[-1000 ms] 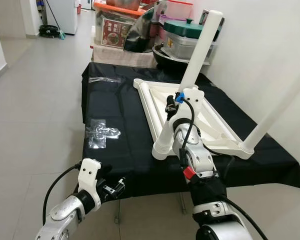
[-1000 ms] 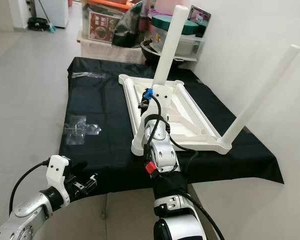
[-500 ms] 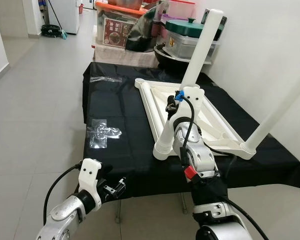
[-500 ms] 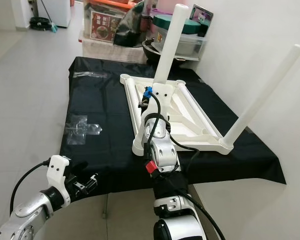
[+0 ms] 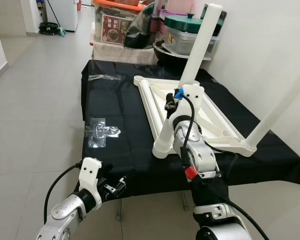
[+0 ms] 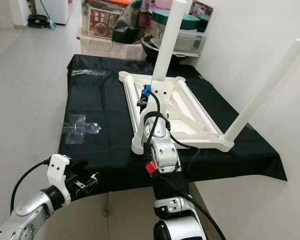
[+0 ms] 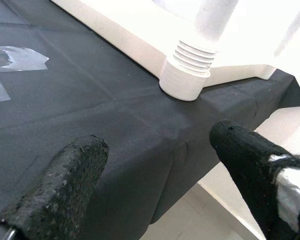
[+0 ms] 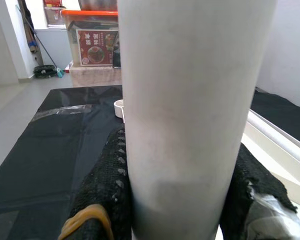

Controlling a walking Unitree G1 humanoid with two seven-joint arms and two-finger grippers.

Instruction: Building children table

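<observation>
1. A black cloth (image 5: 120, 150) is spread across the frame's centre.
2. An upturned white tabletop (image 5: 210, 122) is laid on it, right of centre.
3. A white leg (image 8: 190, 100) at the tabletop's near corner is pinched between the right gripper (image 8: 177, 195) fingers.
4. The left gripper (image 7: 160, 165), lower left, is held spread, empty.

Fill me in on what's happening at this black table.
A white children's table top lies upside down on the black-covered table, with one leg already standing up from it. The right gripper is clamped around a second leg whose threaded end sits in the near corner socket. The left gripper hangs open, idle, at the table's front edge. Clear plastic wrap lies on the cloth.
</observation>
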